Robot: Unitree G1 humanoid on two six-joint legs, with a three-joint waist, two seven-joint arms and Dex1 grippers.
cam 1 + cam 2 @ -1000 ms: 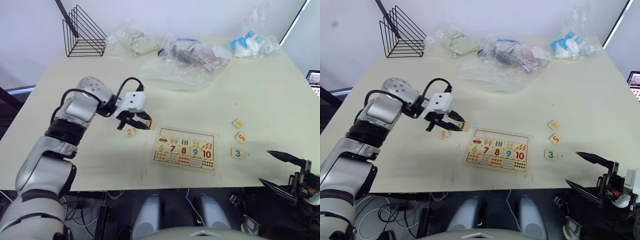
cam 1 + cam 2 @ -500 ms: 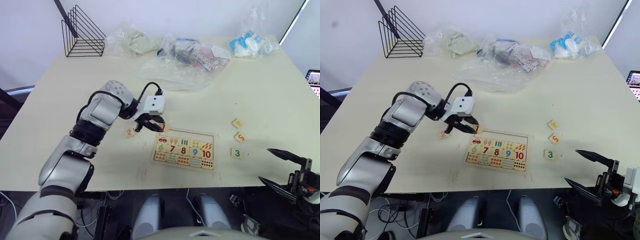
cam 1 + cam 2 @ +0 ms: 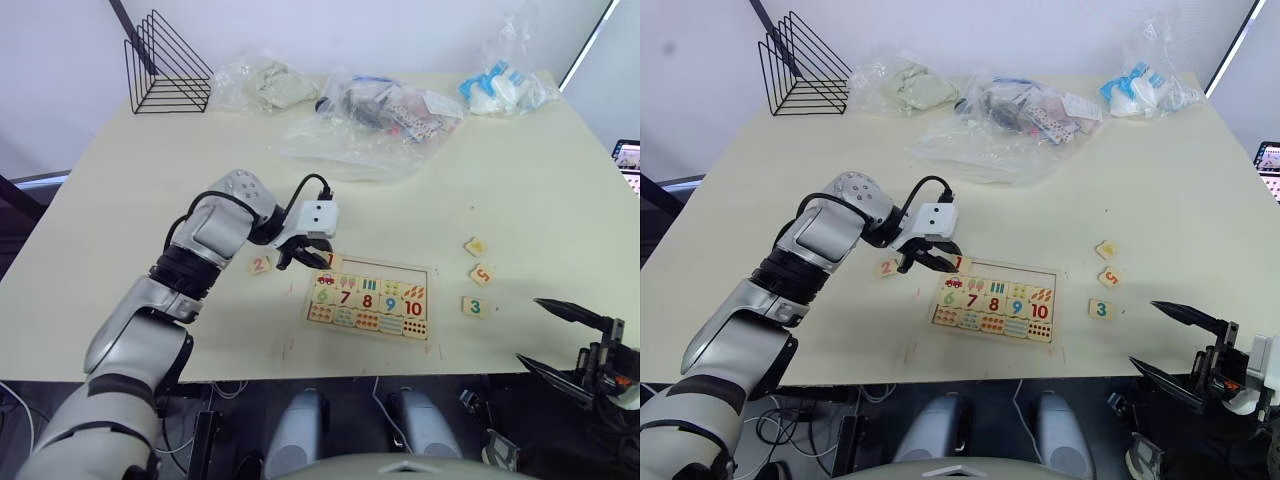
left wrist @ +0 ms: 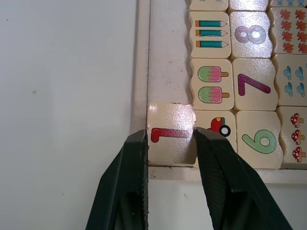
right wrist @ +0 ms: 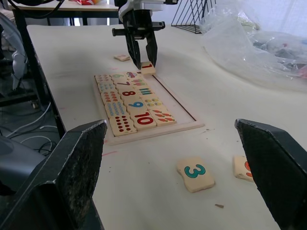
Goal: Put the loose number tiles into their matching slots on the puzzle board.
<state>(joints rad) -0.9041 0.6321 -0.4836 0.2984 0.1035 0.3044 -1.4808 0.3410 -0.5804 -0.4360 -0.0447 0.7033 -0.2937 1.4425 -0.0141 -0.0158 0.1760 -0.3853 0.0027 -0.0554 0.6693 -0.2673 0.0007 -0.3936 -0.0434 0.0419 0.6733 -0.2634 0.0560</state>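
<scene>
We see the desk (image 3: 520, 190) carrying the board (image 3: 370, 295) near its front edge, with picture, number and dot tiles filling three rows and an empty strip of slots (image 4: 165, 52) along the far side. Plastic bags (image 3: 370, 120) and a wire rack (image 3: 165, 65) sit along the back of the desk.

Left gripper (image 4: 170, 143) is over the board's far left corner, fingers clamped on tile 1 (image 4: 171, 134), which overlaps the car tile beside it.

Right gripper (image 3: 565, 340) is off the desk's front right corner, fingers wide apart.

Tile 2 (image 3: 259, 265) lies just left of the board. Tile 3 (image 3: 475, 307), tile 5 (image 3: 482, 274) and one more tile (image 3: 476, 246) lie to its right.
</scene>
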